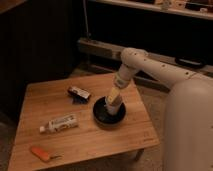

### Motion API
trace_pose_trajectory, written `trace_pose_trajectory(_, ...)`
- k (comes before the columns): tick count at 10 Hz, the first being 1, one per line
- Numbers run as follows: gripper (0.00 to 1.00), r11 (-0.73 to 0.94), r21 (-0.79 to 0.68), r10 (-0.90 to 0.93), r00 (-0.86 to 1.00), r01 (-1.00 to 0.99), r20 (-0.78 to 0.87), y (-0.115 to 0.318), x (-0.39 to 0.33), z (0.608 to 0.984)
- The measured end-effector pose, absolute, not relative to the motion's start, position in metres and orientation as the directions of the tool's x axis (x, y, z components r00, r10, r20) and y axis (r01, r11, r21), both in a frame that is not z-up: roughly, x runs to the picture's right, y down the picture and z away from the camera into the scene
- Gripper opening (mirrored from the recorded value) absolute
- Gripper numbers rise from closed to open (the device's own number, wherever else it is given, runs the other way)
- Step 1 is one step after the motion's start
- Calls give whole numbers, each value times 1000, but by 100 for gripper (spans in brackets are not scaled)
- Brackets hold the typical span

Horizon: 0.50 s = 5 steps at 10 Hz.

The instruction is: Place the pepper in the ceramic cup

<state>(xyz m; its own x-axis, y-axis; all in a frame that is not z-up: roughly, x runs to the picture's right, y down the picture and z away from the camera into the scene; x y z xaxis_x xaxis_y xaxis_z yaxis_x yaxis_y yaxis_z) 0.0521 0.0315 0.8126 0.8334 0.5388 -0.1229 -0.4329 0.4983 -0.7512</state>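
The pepper is small, orange and elongated, and lies near the table's front left corner, far from the arm. A pale tapered ceramic cup shows at the black bowl, right of the table's middle. My gripper hangs at the end of the white arm directly above the cup and partly hides it. Whether it touches the cup I cannot tell. The gripper stands open and holds nothing that I can make out.
A white labelled tube lies between the pepper and the bowl. A small dark packet sits behind it. The wooden table ends close to the robot's white body on the right.
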Motion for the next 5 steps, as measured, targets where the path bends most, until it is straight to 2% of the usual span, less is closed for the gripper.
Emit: trace_pose_trajectory(5, 80, 531, -731, 525, 843, -429, -114, 27, 50, 808)
